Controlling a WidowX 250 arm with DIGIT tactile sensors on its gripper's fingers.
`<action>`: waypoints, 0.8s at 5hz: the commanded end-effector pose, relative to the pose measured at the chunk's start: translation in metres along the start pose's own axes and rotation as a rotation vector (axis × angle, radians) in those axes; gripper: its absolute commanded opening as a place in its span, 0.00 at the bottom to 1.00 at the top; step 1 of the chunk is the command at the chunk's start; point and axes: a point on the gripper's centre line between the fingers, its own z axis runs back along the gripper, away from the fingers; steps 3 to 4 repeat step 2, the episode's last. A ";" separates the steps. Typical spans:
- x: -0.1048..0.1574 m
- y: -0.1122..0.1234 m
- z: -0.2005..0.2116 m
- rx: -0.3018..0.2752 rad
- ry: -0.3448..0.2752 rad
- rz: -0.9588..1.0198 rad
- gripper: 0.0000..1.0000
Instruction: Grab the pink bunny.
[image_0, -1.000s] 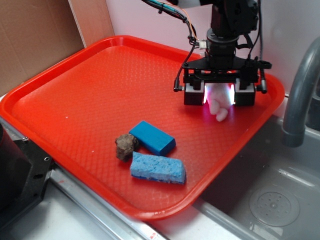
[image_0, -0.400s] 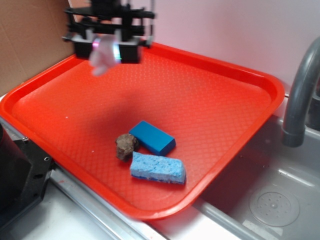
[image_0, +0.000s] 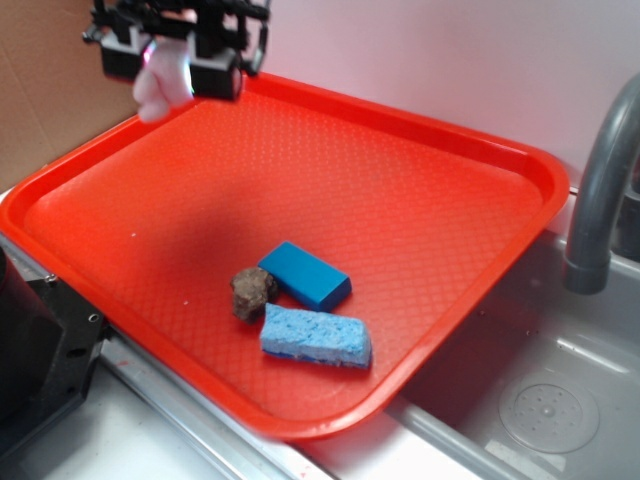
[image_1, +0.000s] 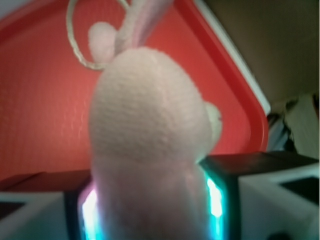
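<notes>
Gripper (image_0: 168, 62) clamped on the pink bunny (image_0: 163, 85), held clear above the red tray (image_0: 420, 210); grasp apparently complete, nothing evidently left

No readable text, labels, brand marks, numbers or signs can be made out in either view, so nothing legible is shown here.
</notes>
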 end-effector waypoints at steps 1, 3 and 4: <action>0.049 0.027 0.019 -0.080 -0.076 0.032 0.00; 0.048 0.024 0.014 -0.071 -0.057 0.063 0.00; 0.048 0.024 0.014 -0.071 -0.057 0.063 0.00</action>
